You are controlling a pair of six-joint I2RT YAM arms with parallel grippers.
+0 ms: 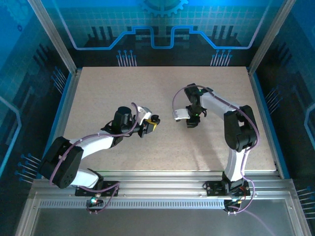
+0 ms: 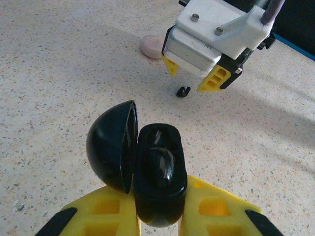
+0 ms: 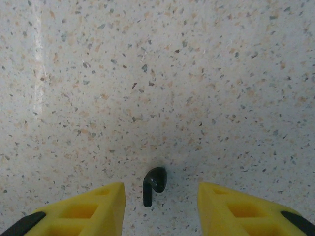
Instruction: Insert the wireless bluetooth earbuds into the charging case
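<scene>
At mid-tabletop [image 1: 98,88], right pincer [image 3: 162,209] is hanging low over one earbud [image 3: 155,184]. Its jaws are standing partly apart with the earbud lying between them and gaps showing on both sides, so it's gripping nothing yet. The earbud is lying flat on the surface, stem pointing back toward the wrist camera.

Meanwhile left pincer [image 2: 158,216] is clamping the case [image 2: 160,172] between its fingers. It's presenting the case with the lid [image 2: 112,146] swung open, off to the left of the earbud and apart from it. Something glossy is sitting in the case well, and I can't tell if that's the second earbud or bare plastic.

Risks I'm seeing:
- The earbud is tiny and rounded, so jaws closing off-centre are likely squirting it sideways, or pinching only the stem and letting it rotate.
- Fingers coming down too low are scraping the tabletop.
- A bad orientation in the grip is making seating in the well fail.
- A pale disc [image 2: 151,45] is lying just behind the right pincer, probably not interfering
</scene>
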